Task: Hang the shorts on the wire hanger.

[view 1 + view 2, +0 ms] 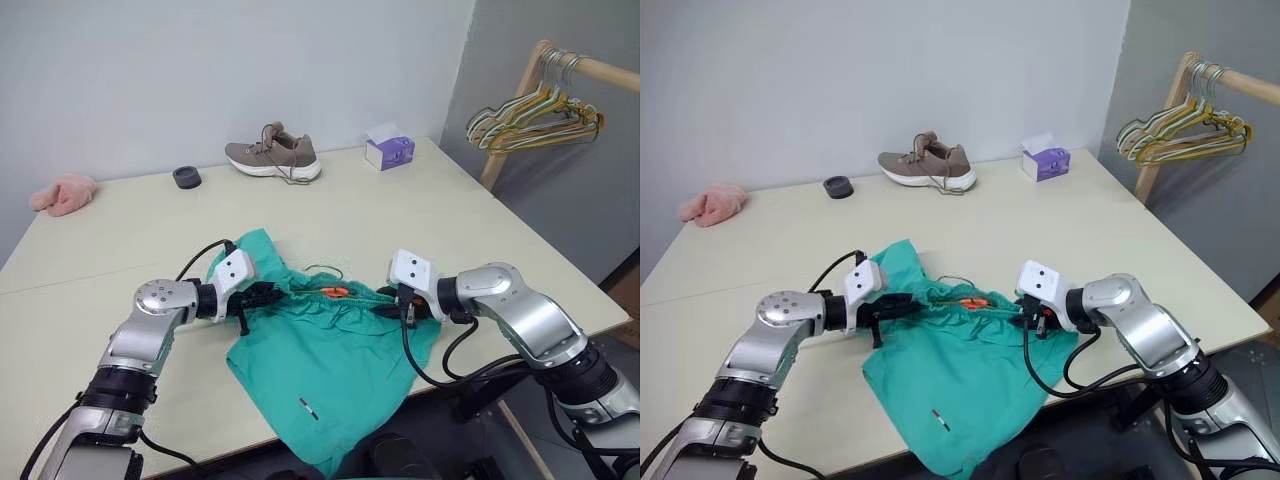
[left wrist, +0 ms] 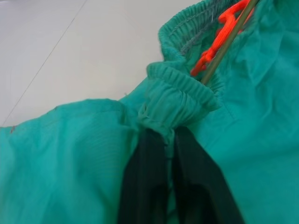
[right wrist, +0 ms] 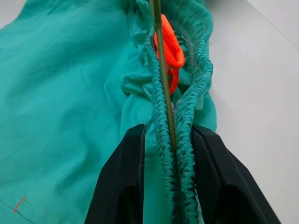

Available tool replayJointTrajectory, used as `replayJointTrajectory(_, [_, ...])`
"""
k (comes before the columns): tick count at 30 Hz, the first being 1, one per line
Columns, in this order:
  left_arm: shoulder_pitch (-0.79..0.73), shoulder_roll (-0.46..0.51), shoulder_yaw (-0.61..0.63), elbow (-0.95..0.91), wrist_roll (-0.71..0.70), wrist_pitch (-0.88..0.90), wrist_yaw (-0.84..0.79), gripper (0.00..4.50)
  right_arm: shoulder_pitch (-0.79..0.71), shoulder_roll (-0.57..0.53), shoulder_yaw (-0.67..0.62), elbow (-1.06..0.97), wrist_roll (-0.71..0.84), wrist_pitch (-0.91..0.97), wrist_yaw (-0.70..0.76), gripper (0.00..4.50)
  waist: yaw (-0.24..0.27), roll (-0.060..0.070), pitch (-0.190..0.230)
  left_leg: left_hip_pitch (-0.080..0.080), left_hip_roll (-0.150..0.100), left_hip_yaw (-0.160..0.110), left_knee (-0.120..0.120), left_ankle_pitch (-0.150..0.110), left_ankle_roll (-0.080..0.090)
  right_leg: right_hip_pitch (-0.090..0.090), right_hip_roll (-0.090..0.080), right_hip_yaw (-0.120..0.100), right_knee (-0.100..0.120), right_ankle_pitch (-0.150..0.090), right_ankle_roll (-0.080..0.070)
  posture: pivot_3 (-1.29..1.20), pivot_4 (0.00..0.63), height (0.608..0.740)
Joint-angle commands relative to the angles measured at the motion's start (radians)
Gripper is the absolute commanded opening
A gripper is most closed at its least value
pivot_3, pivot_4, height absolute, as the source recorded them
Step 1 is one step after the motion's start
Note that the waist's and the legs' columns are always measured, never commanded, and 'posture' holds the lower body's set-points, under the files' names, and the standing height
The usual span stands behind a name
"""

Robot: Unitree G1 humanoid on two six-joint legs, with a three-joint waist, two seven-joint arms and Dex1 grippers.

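Left eye view: the large teal-green fabric shorts (image 1: 325, 375) lie crumpled at lower centre of the frame on the pale beige table (image 1: 400, 215), one leg hanging over the near edge. The thin olive-grey wire hanger (image 3: 163, 79) runs along the gathered waistband, beside the orange drawstring (image 1: 336, 292). The left gripper (image 1: 265, 294), left of centre, has its jaws clenched on the waistband end. The right gripper (image 1: 393, 305), right of centre, has its jaws on either side of the waistband and wire, still part open. Upper frame: a brown sneaker (image 1: 273, 155), a purple tissue box (image 1: 389, 151), a dark ring (image 1: 186, 177), a pink cloth (image 1: 63, 193), and coloured hangers on a wooden rail (image 1: 535, 115).
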Motion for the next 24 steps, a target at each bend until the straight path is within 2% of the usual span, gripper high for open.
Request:
replayJointTrajectory(1, [-0.019, -0.002, 0.001, -0.011, -0.011, 0.0, -0.017, 0.02, -0.005, -0.007, -0.007, -0.025, -0.005, -0.025, 0.012, 1.48, 0.0, 0.0, 0.0, 0.0, 0.0, 0.0, 0.0, 0.0, 0.0, 0.0, 0.0, 0.0, 0.0, 0.0, 0.0, -0.32, 0.0, 0.74])
replayJointTrajectory(13, [-0.015, 0.007, 0.014, -0.025, -0.011, 0.016, -0.029, 0.02, 0.015, -0.075, 0.048, 0.042, -0.104, -0.062, 0.02, 1.48, 0.0, 0.0, 0.0, 0.0, 0.0, 0.0, 0.001, 0.0, 0.0, 0.0, 0.0, 0.0, 0.0, 0.0, 0.0, -0.31, 0.0, 0.74])
replayJointTrajectory(22, [-0.023, 0.007, 0.013, -0.025, -0.008, 0.02, -0.029, 0.02, -0.037, 0.014, 0.115, 0.243, -0.19, -0.199, 0.035, 1.48, -0.001, -0.001, -0.001, 0.0, 0.0, 0.0, 0.003, 0.0, 0.0, 0.001, 0.0, 0.0, 0.0, 0.0, 0.001, -0.31, 0.0, 0.74])
replayJointTrajectory(24, [-0.021, 0.007, 0.014, -0.032, -0.01, 0.025, -0.027, 0.0, -0.048, 0.028, 0.116, 0.27, -0.191, -0.214, 0.051, 1.1, -0.001, -0.001, -0.001, 0.0, 0.0, 0.0, 0.004, 0.0, 0.0, 0.001, 0.0, -0.001, 0.001, 0.0, 0.001, -0.3, 0.0, 0.74])
